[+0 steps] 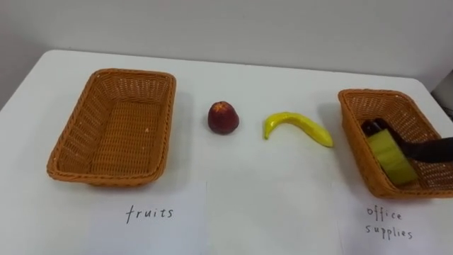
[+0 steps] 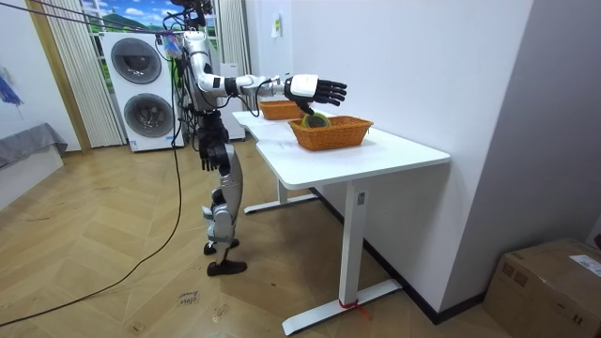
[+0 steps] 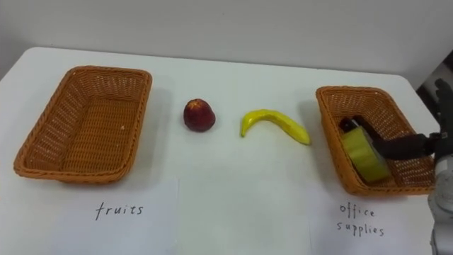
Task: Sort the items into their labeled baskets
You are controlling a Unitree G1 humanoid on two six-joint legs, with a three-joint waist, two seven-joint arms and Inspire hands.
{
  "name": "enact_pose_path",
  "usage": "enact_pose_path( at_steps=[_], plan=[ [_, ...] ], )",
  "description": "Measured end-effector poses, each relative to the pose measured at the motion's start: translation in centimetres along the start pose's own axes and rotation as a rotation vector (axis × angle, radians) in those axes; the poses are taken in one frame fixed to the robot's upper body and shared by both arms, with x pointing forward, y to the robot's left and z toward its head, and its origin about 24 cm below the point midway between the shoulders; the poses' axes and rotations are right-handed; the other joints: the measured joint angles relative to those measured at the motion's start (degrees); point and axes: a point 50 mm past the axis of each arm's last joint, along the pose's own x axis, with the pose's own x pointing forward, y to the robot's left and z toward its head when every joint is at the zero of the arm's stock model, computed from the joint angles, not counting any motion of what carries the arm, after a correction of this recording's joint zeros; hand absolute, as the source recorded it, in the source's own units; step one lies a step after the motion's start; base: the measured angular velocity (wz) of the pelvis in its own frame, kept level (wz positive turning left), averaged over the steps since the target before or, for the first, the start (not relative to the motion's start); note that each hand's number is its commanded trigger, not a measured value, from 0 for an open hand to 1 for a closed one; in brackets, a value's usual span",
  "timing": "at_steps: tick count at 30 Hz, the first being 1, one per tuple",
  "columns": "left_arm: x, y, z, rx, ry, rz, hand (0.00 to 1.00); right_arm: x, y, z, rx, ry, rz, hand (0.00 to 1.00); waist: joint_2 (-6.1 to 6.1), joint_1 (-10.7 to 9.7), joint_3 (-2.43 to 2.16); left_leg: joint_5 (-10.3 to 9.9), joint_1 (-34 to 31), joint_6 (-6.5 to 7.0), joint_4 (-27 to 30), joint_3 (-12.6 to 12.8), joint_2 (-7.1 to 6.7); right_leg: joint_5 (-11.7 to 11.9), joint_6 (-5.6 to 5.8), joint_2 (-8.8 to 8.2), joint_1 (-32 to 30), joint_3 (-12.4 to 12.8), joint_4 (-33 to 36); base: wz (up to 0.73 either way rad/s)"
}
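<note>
A red apple [image 1: 223, 117] and a yellow banana [image 1: 297, 126] lie on the white table between two wicker baskets. The left basket [image 1: 113, 73] holds nothing. In the right basket [image 1: 354, 142] a yellow-green roll [image 1: 391, 157] leans beside a small dark item [image 1: 373, 127]. My right hand [image 2: 319, 90] hovers over this basket, open, with its fingers stretched out. A dark finger [image 1: 428, 150] of it reaches in from the right edge to the roll.
Handwritten labels lie on the table's front: "fruits" [image 1: 150, 212] before the left basket, "office supplies" [image 1: 386, 222] before the right one. I stand at the long side of the table [image 2: 376, 155]. Washing machines [image 2: 141, 84] stand behind me.
</note>
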Motion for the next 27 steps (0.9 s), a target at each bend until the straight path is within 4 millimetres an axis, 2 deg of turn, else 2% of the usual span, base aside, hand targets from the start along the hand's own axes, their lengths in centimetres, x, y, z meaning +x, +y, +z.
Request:
enact_pose_path(
  at_steps=[11, 15, 17, 20, 25, 27],
  plan=[
    [0.0, -0.1, 0.4, 0.0, -0.005, 0.005, 0.0, 0.0, 0.0, 0.1, 0.002, -0.002, 0.002, 0.0, 0.05, 0.2, 0.05, 0.0, 0.3, 0.0, 0.0, 1.0, 0.1, 0.0, 0.0, 0.1, 0.0, 1.0, 0.1, -0.03],
    [0.1, -0.1, 0.6, -0.001, 0.0, 0.01, 0.0, 0.3, -0.1, 0.8, 0.01, -0.017, -0.009, 0.0, -0.16, 0.0, 0.12, 0.0, 0.3, 0.0, 0.0, 0.9, 0.09, 0.0, 0.0, 0.11, -0.2, 1.2, 0.3, -0.03],
    [0.1, -0.2, 0.9, 0.001, -0.003, 0.014, 0.0, 0.5, -0.2, 1.4, 0.018, -0.036, -0.015, 0.0, -0.33, 0.0, 0.27, 0.0, 0.2, 0.0, 0.0, 0.9, 0.11, 0.0, -0.01, 0.11, -0.7, 1.3, 0.9, -0.02],
    [0.1, -0.2, 1.2, -0.001, -0.012, 0.016, 0.0, 0.6, -0.5, 2.9, 0.031, -0.081, -0.036, 0.0, -0.27, 0.0, 0.21, 0.0, 0.1, 0.01, 0.0, 0.9, 0.07, 0.0, 0.01, 0.05, -0.7, 1.3, 0.9, 0.0],
    [0.1, -0.1, 1.3, 0.001, -0.014, 0.023, 0.0, 0.0, -1.7, 7.1, 0.065, -0.248, -0.111, 0.0, -0.02, -0.1, 0.16, 0.0, 0.0, 0.01, 0.0, 0.9, 0.09, 0.0, 0.01, 0.04, -0.7, 0.9, 0.9, 0.0],
    [0.1, -0.1, 1.1, 0.002, -0.009, 0.023, 0.0, -0.3, -2.0, 8.0, 0.072, -0.29, -0.121, 0.0, -0.09, 0.0, 0.11, 0.0, 0.0, 0.01, 0.0, 0.9, 0.12, 0.0, 0.02, 0.04, -0.7, 0.7, 0.9, 0.03]
  ],
)
